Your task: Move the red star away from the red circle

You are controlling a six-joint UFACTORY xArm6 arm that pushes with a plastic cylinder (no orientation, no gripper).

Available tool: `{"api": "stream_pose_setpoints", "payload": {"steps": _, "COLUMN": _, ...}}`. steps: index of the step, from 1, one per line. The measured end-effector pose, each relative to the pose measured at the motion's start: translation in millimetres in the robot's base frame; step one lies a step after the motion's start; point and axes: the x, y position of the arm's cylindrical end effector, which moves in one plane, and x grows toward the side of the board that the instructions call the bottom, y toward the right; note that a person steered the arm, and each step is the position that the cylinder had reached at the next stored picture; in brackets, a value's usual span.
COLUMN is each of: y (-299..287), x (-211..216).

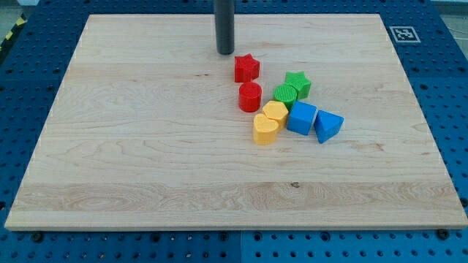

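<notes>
The red star [246, 68] lies on the wooden board [131, 146], just right of centre near the view's top. The red circle [250, 96] stands directly below it, with a small gap between them. My tip [225, 52] is the lower end of the dark rod, just up and left of the red star, close to it but apart.
A green star [298, 83] and a green block [285, 93] lie right of the red blocks. Two yellow blocks [275, 112] [265, 128], a blue block [301, 117] and a blue triangle [327, 126] cluster below them. A marker tag [403, 33] sits at the top right.
</notes>
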Motion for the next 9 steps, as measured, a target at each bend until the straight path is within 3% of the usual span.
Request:
{"api": "stream_pose_setpoints", "payload": {"steps": 2, "y": 61, "x": 6}}
{"api": "stream_pose_setpoints", "payload": {"steps": 3, "y": 60, "x": 35}}
{"api": "stream_pose_setpoints", "payload": {"steps": 6, "y": 70, "x": 64}}
{"api": "stream_pose_setpoints", "payload": {"steps": 9, "y": 28, "x": 58}}
